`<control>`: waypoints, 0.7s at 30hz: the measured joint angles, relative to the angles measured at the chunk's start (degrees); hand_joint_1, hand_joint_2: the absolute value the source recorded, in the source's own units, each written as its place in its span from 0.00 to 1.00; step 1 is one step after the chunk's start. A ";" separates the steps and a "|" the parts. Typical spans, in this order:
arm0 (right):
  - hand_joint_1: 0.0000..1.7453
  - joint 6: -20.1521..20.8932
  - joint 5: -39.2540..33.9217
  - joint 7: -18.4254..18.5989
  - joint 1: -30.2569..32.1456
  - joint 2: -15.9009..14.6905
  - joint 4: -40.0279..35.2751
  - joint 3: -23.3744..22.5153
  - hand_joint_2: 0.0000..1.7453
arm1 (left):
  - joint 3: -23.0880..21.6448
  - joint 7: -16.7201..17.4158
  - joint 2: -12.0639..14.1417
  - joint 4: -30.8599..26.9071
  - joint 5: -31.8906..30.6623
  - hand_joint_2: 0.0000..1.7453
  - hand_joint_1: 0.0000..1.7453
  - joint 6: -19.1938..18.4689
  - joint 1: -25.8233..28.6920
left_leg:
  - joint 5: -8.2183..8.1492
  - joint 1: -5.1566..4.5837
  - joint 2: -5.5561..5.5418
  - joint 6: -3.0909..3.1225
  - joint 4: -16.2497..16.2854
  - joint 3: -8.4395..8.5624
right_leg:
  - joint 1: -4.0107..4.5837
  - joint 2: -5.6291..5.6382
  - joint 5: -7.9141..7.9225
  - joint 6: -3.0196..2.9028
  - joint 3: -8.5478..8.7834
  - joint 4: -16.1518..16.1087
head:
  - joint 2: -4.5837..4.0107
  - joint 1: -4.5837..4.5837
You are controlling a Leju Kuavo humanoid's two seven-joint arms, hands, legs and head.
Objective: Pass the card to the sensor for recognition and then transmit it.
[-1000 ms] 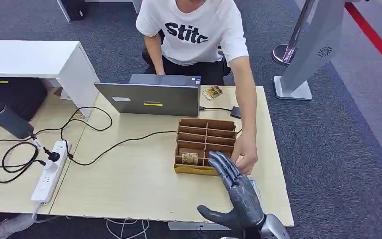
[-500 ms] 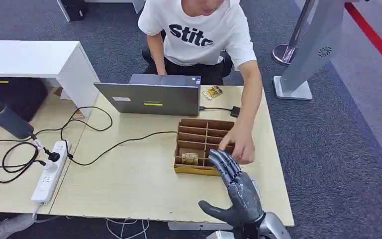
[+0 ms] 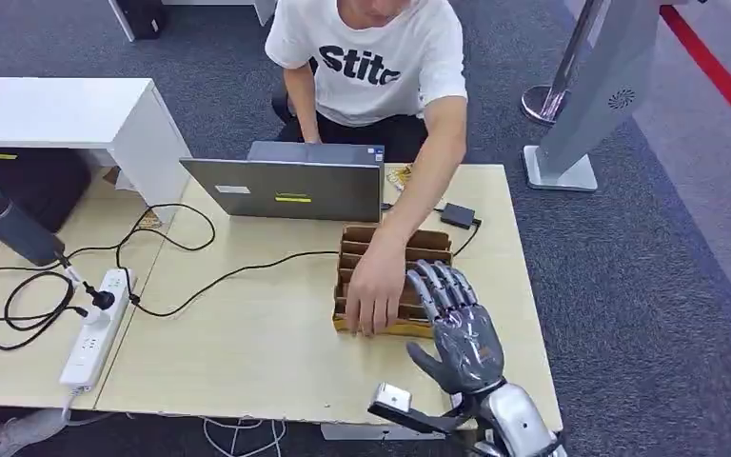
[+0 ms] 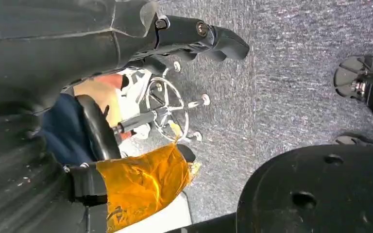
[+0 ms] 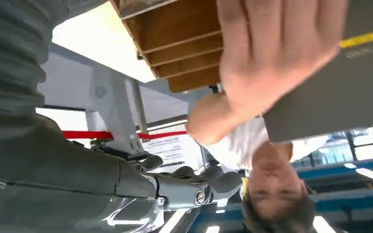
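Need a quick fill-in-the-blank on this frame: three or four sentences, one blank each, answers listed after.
1. The person's hand rests on the cardboard ____ with dividers.
2. The robot's right hand, fingers spread and holding nothing, hovers beside the ____ hand.
3. The grey laptop stands between the divider box and the ____.
4. The white power strip lies on the table's ____ side in the head view.

Missing words: box; person's; person; left

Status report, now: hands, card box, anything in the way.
Right hand open, fingers spread, holding nothing, beside the card box. Left hand empty, hanging over the floor. Person's hand on the box front, covering the slots: blocked.
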 joint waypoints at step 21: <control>0.00 1.25 4.83 4.92 -1.17 0.00 6.77 -1.42 1.00 | 0.00 0.52 0.00 0.00 0.44 1.00 0.00 0.13 0.00 | -0.01 0.00 0.01 0.00 0.00 0.00 | 0.00 0.00 -0.01 0.00 0.00 0.00 | 0.00 0.00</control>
